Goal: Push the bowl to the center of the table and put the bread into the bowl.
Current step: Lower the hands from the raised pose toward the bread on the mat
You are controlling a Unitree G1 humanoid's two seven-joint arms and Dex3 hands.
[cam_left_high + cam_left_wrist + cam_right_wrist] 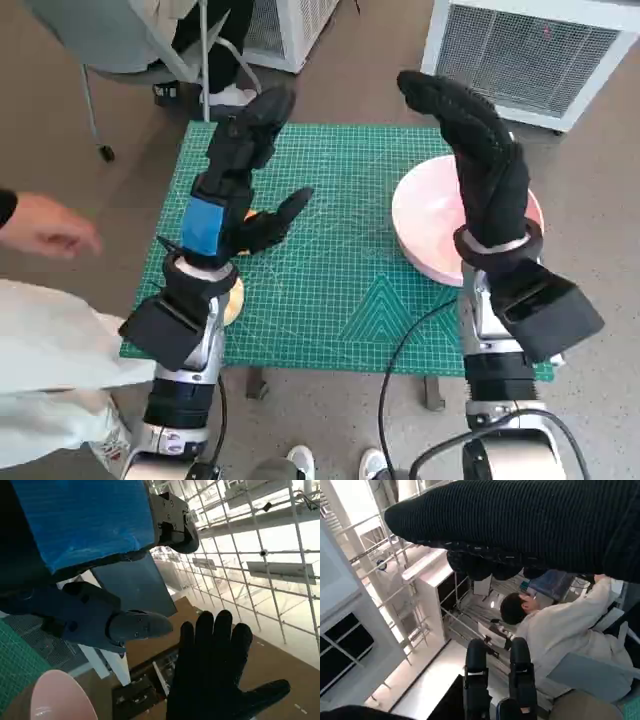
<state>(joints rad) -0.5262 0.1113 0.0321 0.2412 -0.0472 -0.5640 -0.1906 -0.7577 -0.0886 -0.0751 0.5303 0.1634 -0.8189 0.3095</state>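
Pink, round and shallow bowl [428, 225], right of centre in the head view, on the green cutting mat [340, 280], partly behind the raised right hand [490, 160]. Fingers spread, nothing held. Left hand [235, 190] at centre left, likewise released. Bread [233, 298] only a tan sliver beside the left wrist.

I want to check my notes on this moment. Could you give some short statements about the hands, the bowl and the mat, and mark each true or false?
1. The pink bowl lies on the right side of the green mat. True.
2. The right hand holds the bowl. False: it is raised above it, fingers spread, holding nothing.
3. The left hand holds nothing. True.
4. The bread is in the bowl. False: the bowl's visible inside is empty.
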